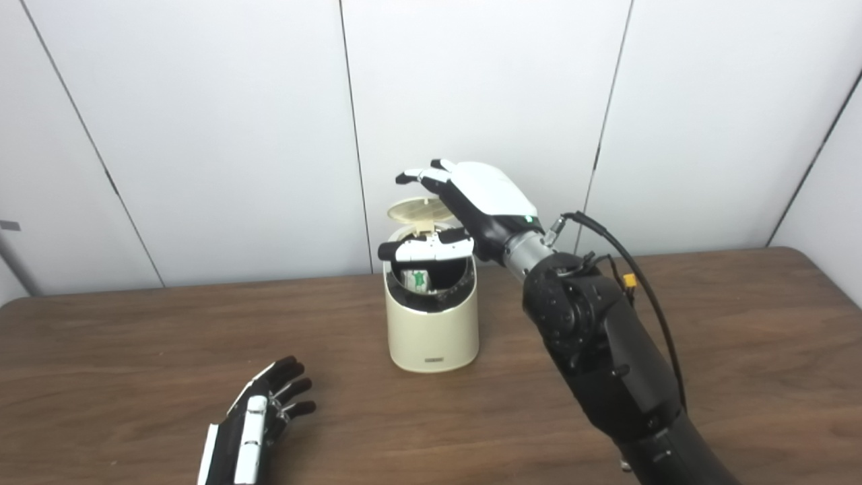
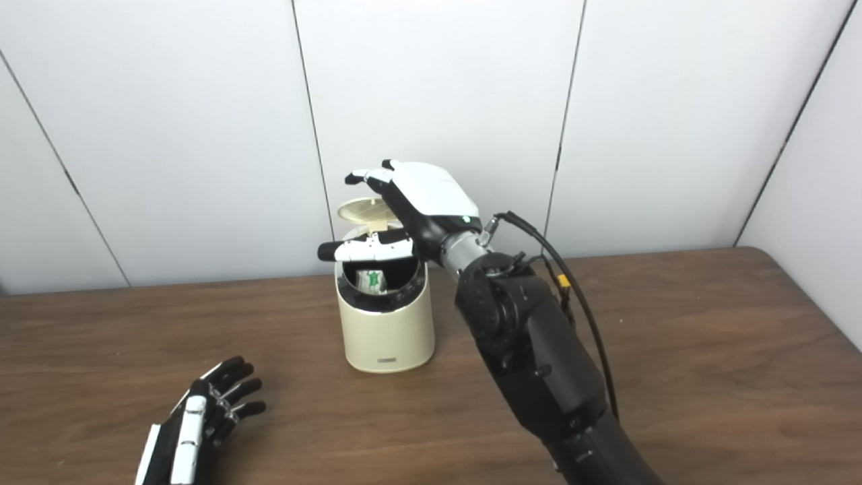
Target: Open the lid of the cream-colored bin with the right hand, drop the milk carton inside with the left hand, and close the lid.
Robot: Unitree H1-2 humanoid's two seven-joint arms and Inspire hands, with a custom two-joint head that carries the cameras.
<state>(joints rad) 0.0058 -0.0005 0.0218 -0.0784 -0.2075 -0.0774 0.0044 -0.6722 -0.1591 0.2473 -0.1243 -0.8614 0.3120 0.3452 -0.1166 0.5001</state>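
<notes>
Right robot hand (image 1: 481, 202) spread over open cream-colored bin (image 1: 433, 323), milk carton (image 1: 415, 279) inside

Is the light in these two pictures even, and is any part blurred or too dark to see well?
Left eye view: soft, even light; the table shows only a faint sheen; the black right arm loses detail. Right eye view: inside the bin is dark, yet the milk carton shows; the right hand and left hand are sharp, without motion blur.

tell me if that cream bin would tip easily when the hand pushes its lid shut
Probably not easily: the bin looks squat with a broad flat base. It may be light, holding only a carton, so it could slide on the smooth table.
</notes>
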